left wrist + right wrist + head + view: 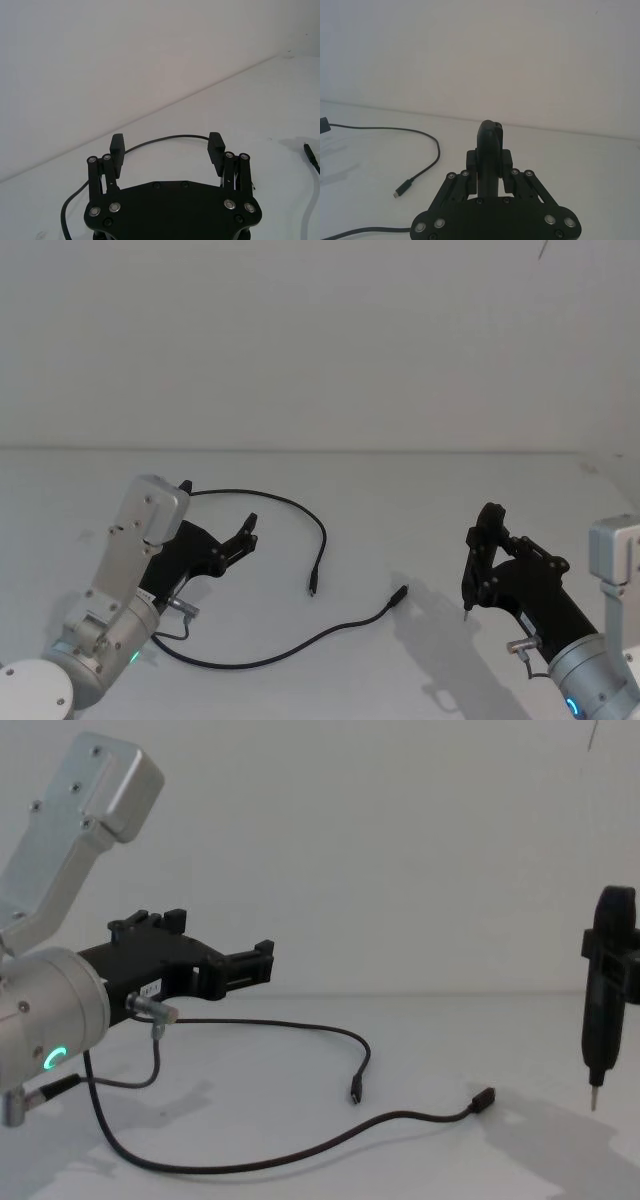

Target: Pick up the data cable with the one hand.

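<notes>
White table (420, 490), plain white wall behind. Left gripper (246, 534) hovers, spread wide and empty, beside upper arc of data cable (324, 540). Cable lies slack on table in open loop, both plugs mid-table. Right gripper (488, 545) well apart, clamped on pen tool (600, 1020), tip down.

Advice: straddle arc crosswise, go down to surface, close fully; thin cable likely slips.

Left wrist view: arc crosses gap beyond fingers (216, 146). Chest view: gripper clearly above table, a height head view hides.
</notes>
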Tool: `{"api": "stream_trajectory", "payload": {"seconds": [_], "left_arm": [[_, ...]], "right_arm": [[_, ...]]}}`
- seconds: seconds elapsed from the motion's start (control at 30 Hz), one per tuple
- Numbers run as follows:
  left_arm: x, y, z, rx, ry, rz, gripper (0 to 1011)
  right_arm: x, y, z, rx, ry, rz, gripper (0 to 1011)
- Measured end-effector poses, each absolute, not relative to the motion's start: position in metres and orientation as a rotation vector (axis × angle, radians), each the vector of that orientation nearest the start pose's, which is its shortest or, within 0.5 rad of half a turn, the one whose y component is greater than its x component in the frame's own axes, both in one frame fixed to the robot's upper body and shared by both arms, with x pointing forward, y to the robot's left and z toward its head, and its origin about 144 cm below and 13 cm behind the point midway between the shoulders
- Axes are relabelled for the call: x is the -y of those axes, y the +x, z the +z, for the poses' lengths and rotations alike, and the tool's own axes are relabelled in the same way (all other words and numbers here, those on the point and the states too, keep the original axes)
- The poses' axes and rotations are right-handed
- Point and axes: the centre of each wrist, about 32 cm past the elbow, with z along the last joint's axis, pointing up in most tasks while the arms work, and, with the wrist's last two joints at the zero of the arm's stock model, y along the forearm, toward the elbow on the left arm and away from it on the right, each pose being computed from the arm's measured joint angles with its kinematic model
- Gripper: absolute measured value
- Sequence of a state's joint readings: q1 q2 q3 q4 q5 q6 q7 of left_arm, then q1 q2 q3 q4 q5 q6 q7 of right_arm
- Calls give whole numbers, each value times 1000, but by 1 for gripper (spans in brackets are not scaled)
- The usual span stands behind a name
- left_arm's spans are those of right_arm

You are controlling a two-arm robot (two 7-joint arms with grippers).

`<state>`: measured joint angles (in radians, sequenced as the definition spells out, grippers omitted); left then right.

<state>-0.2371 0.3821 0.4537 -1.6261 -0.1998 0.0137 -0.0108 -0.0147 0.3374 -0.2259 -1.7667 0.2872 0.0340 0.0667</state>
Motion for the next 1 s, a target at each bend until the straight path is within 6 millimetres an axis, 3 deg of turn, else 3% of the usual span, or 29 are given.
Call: {"api": "stream_trajectory", "payload": {"seconds": [1.0], "left_arm": [[-198,492,1204,267,61,1124,1001]], "right_arm": [[237,443,1189,75,26,-1229,279]]}}
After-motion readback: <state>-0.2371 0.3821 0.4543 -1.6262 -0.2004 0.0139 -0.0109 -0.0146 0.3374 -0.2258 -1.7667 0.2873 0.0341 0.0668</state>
